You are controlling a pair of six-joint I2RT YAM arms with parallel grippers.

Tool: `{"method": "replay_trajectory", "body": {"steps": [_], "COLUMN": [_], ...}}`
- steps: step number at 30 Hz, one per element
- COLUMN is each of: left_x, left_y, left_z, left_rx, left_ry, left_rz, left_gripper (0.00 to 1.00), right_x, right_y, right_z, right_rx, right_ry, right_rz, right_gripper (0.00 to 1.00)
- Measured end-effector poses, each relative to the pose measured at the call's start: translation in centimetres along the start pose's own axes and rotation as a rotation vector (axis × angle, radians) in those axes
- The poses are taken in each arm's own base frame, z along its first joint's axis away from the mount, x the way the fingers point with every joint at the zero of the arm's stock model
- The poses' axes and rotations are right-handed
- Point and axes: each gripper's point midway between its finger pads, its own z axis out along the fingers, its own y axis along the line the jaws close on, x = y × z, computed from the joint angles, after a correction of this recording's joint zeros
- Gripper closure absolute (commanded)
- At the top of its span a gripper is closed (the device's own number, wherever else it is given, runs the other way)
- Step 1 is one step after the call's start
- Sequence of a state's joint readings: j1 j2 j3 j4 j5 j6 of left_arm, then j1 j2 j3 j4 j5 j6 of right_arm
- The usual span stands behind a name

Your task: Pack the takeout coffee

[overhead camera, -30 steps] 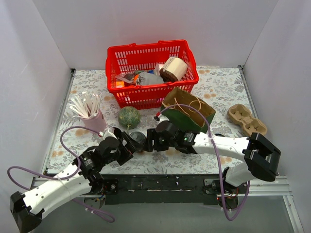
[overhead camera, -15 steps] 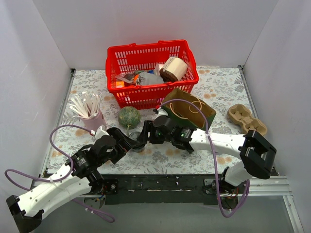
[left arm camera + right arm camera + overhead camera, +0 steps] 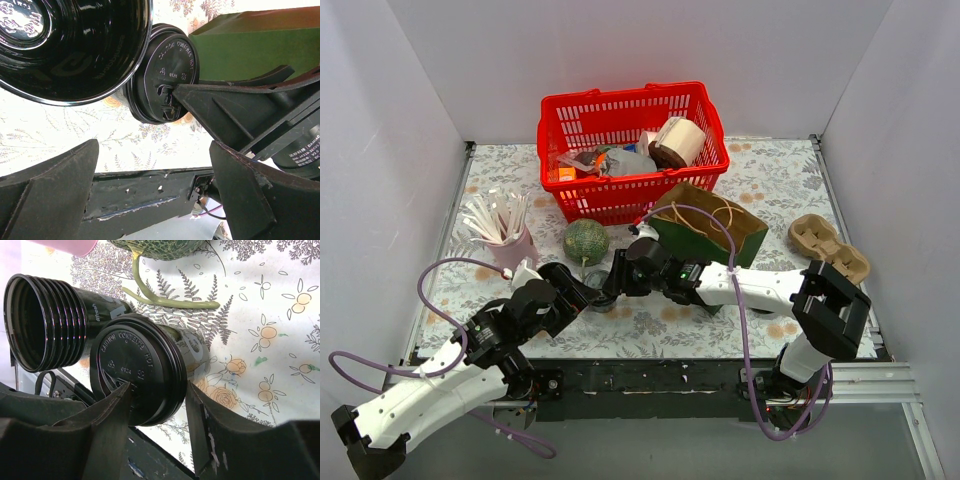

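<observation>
The takeout coffee [image 3: 145, 375] is not yet packed: the small black cup, with its sip lid already pressed on, stands upright on the flowered worktop [image 3: 770, 175] near the front edge, at about 6 o'clock in the overhead view, with its lid facing up. A stack of empty black cups [image 3: 45, 322] lies just beside it at its 9 o'clock, and a green melon [image 3: 585, 240] sits near it at 12 o'clock. The right gripper [image 3: 160, 390] has its jaws set around the lidded end, one finger across the lid's face and the other by the rim. Whether they are clamped on it or only closing in, I cannot tell. The left gripper [image 3: 154, 150] faces the cup with its jaws spread wide and nothing between them. So the lidding looks done, while the grasp, the lift and the packing are left. The open paper bag [image 3: 710, 232] at the cup's 2 o'clock seems the likely place, though the cardboard cup tray [image 3: 828, 247] at 3 o'clock may also come into it.
</observation>
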State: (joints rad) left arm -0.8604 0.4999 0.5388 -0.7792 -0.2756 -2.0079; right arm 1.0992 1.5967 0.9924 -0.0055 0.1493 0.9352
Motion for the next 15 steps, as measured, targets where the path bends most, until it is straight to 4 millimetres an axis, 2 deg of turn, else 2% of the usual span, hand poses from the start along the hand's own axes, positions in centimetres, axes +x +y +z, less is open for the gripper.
{"method": "replay_trajectory", "body": {"steps": [3, 15], "left_x": [-0.01, 0.01], "left_y": [0.00, 0.01], "left_z": [0.00, 0.04], "left_rx": [0.000, -0.001], "left_ry": [0.000, 0.000], "left_rz": [0.000, 0.000], "left_gripper": [0.07, 0.07], "right_x": [-0.01, -0.61], "right_y": [-0.02, 0.74], "right_z": [0.00, -0.73], "right_rx": [0.001, -0.026], "right_ry": [-0.001, -0.017], "right_rz": [0.000, -0.007], "right_gripper": [0.56, 0.60]}}
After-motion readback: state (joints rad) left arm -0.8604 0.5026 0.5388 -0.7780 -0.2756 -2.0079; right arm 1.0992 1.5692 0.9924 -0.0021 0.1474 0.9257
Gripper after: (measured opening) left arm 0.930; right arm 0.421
